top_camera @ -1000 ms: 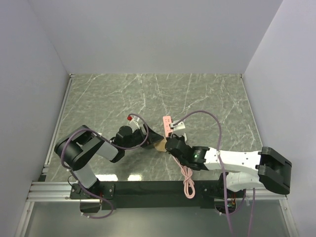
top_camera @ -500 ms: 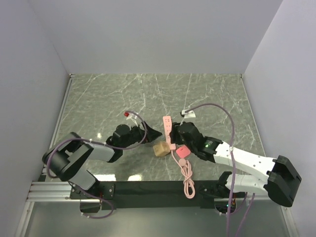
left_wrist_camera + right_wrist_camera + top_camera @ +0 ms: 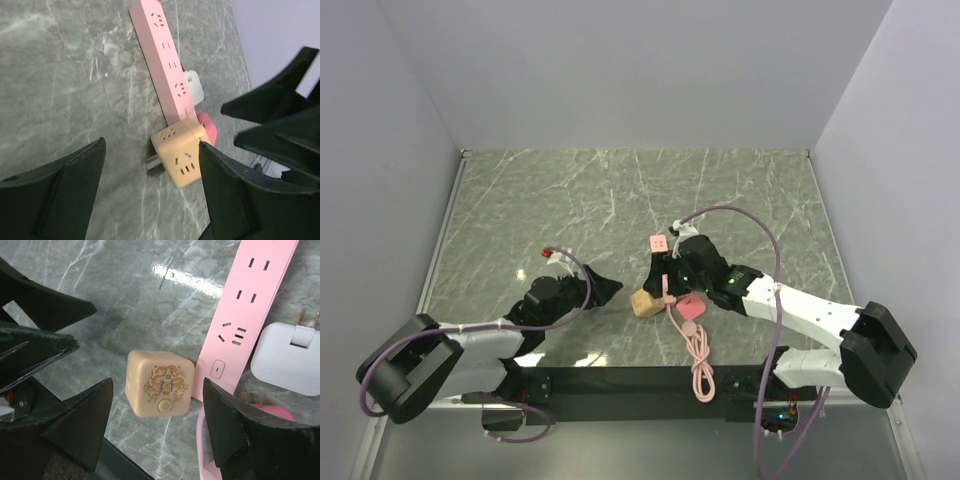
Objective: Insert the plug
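The plug is a small coral-pink block lying flat on the table beside the near end of the pale-pink power strip. In the left wrist view only a corner of the plug shows behind the tan cube. In the right wrist view the plug peeks out by the right finger. My right gripper hangs open above the tan cube, touching nothing. My left gripper is open and empty, left of the tan cube and apart from it.
A white adapter lies against the power strip, prongs up. The strip's coiled pink cord runs toward the near table edge. Grey walls close in the table on three sides.
My right gripper has opened and turned, uncovering the cube and the plug. My left arm has pulled back to the left, away from the cube.
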`<state>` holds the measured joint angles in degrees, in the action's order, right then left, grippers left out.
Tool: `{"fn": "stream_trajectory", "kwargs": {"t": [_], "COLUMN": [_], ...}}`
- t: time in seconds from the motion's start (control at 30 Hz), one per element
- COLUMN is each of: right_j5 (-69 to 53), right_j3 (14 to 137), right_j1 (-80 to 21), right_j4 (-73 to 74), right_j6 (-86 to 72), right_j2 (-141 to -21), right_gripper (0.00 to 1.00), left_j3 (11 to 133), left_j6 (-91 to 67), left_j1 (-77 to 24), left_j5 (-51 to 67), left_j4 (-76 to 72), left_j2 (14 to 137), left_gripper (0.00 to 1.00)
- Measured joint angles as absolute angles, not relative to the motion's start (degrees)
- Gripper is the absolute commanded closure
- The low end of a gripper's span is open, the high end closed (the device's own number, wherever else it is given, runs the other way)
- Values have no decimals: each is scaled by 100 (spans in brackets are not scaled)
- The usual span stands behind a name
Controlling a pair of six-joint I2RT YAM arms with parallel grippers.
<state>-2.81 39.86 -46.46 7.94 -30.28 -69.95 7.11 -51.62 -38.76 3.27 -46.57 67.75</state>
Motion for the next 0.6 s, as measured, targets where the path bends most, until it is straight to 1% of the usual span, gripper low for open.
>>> {"fn": "stream_trajectory", "kwargs": {"t": [0.2, 0.43, 0.6], "right_j5": [-976, -1466, -1629], "right_j3": [3782, 3778, 3778], "right_j1": [-4296, -4233, -4211], "right_j4": [556, 497, 449], "right_j6": [-3044, -3041, -3046], "right_j2": [-7269, -7688, -7859], "right_gripper": [21, 21, 21], "left_j3": [611, 532, 543], "left_j6": [-5159, -5199, -5269], "left_j1": [-3883, -4139, -4447], "left_j5": [617, 908, 952], "left_j4": [-4528, -4611, -4794], "left_j2": [6591, 7039, 7384], "left_gripper": [24, 27, 32]}}
